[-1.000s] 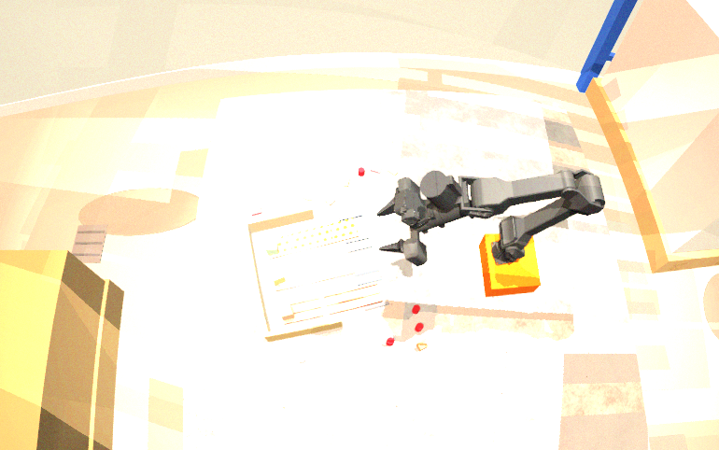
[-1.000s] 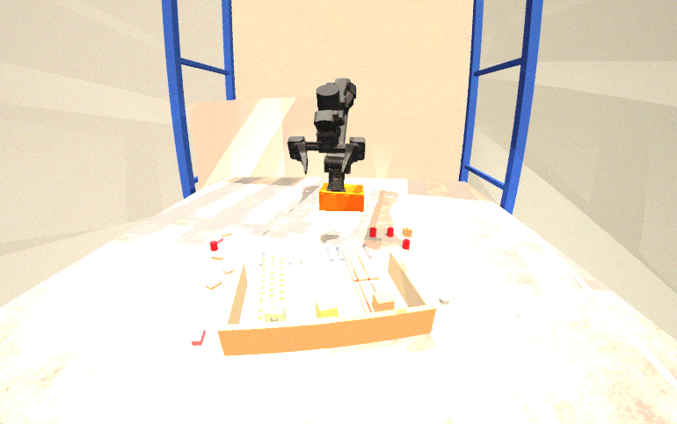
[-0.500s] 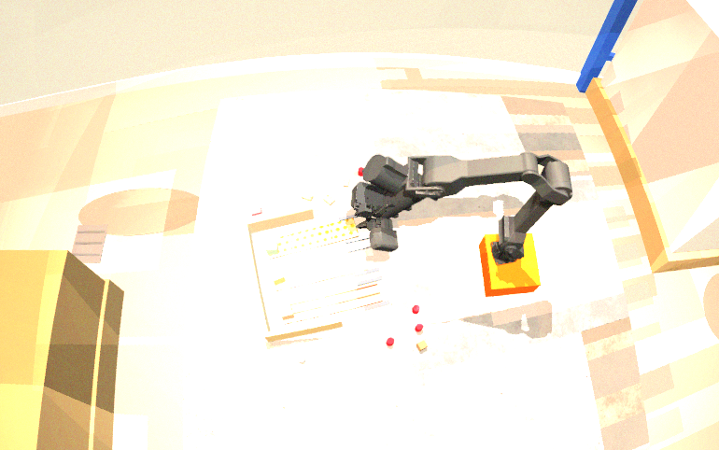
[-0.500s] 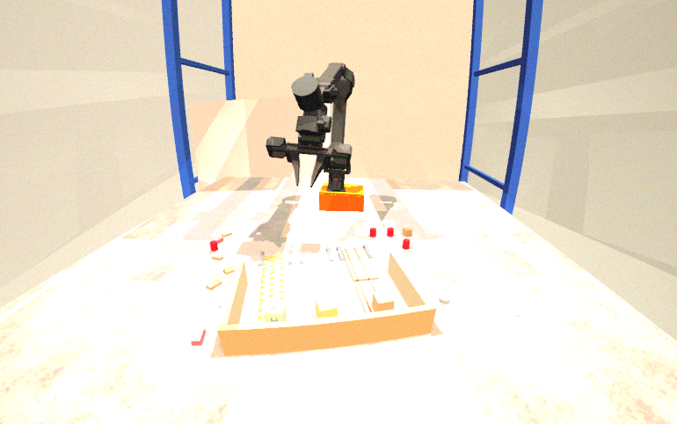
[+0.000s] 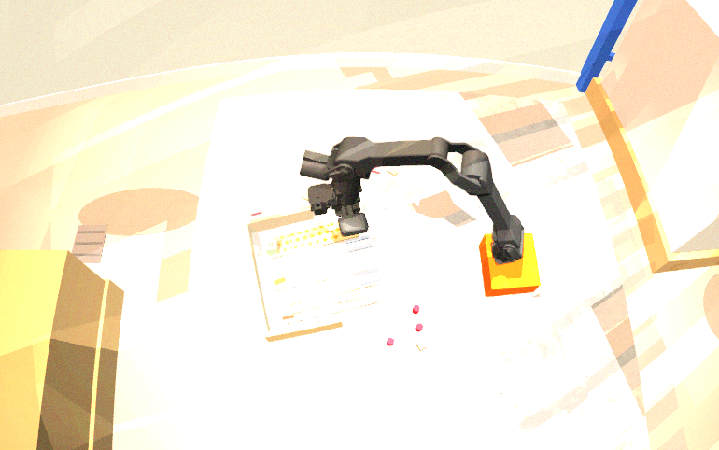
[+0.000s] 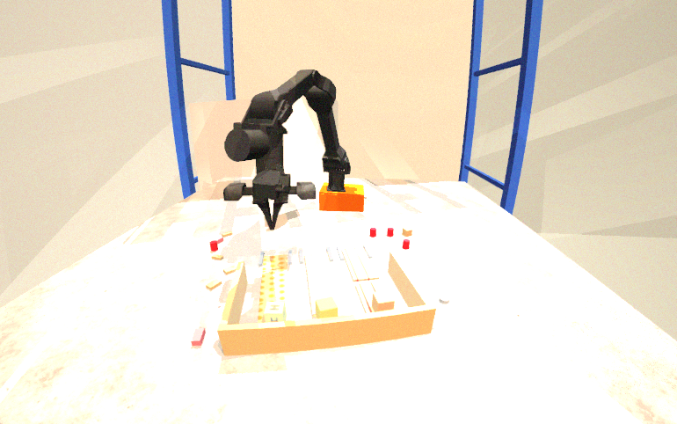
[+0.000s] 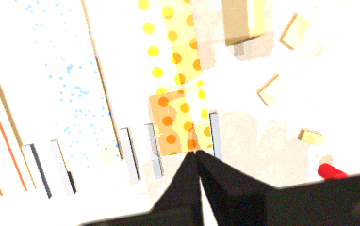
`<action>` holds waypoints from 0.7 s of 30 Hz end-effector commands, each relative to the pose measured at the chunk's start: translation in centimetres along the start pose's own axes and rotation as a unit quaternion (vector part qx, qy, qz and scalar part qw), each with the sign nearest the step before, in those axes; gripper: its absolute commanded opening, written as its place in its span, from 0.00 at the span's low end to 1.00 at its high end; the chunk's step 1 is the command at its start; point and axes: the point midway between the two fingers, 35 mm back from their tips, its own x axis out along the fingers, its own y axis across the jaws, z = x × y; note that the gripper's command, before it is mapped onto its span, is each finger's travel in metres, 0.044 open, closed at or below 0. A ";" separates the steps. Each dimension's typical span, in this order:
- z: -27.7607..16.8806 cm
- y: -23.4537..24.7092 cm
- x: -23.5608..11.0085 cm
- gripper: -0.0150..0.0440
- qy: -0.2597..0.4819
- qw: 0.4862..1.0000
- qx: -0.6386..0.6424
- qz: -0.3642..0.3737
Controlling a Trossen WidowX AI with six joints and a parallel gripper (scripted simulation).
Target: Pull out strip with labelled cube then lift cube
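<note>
A yellow-dotted strip [image 5: 310, 239] [image 6: 272, 280] [image 7: 176, 57] lies along one side of the tray. A pale cube with a dark letter mark [image 5: 273, 246] [image 6: 274, 313] sits on its far end from the arm. My gripper [image 6: 272, 228] [image 7: 195, 157] is shut and empty, its tips above this strip's near end in the wrist view. A speckled white strip [image 7: 71, 101] is beside it, with a plain yellow cube [image 5: 278, 281] [image 6: 326, 308] at its end; glare hides much of it. An orange-lined strip is in two pieces, with a plain orange cube [image 5: 288, 317] [image 6: 382, 301] at its end.
The wooden tray [image 5: 302, 331] [image 6: 324, 335] has low walls on three sides. Thin upright guides [image 7: 129, 155] [image 7: 216, 137] flank the strips' near ends. Small red cylinders [image 5: 415, 309] [image 6: 405, 244] and wooden bits [image 6: 213, 284] [image 7: 295, 31] lie outside the tray.
</note>
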 end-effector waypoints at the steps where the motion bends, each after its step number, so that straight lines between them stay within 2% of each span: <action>1: -0.3 -0.8 1.3 0.25 0.034 0.999 -0.013 0.017; 21: -0.9 -0.1 3.6 0.25 0.034 0.999 -0.013 0.017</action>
